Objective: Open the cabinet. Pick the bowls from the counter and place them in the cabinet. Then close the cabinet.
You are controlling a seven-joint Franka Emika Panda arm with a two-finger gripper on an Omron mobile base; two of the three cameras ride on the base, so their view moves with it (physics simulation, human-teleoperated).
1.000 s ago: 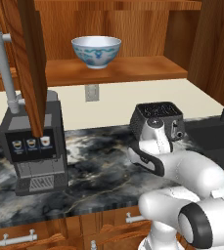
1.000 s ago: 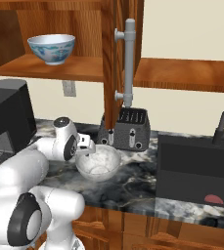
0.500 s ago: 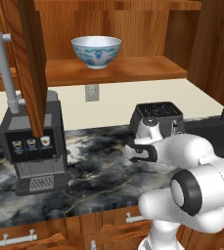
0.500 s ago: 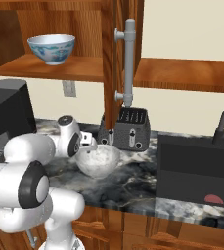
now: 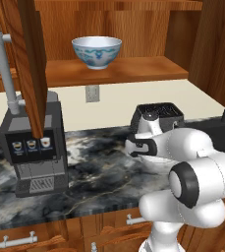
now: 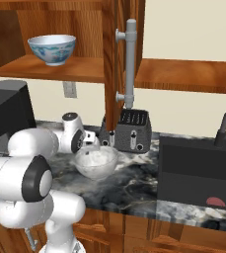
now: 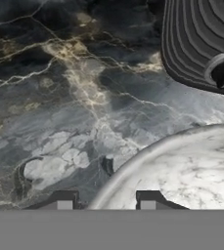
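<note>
The cabinet stands open, its door (image 5: 33, 64) swung out on the left and the other door (image 6: 115, 59) edge-on with its grey bar handle. The blue-patterned white bowl (image 5: 97, 51) sits on the cabinet shelf (image 5: 133, 71). The speckled grey-white bowl (image 6: 95, 160) rests on the dark marble counter (image 5: 94, 172) in front of the toaster. My gripper (image 7: 106, 200) hangs low over that bowl's near rim (image 7: 133, 166), one fingertip outside the rim and one over the inside. The jaws are partly narrowed, with a small gap still showing at the outer finger.
A black toaster (image 6: 131, 131) stands just behind the speckled bowl. A coffee machine (image 5: 33, 147) sits at the left of the counter under the open door. A dark sink (image 6: 198, 168) lies to the right. Drawers with grey handles (image 5: 18, 240) run below.
The arm's elbow has risen. The jaws have narrowed from wide open to partly closed around the speckled bowl's rim. The speckled bowl has shifted slightly to the left; the blue-patterned bowl has not moved.
</note>
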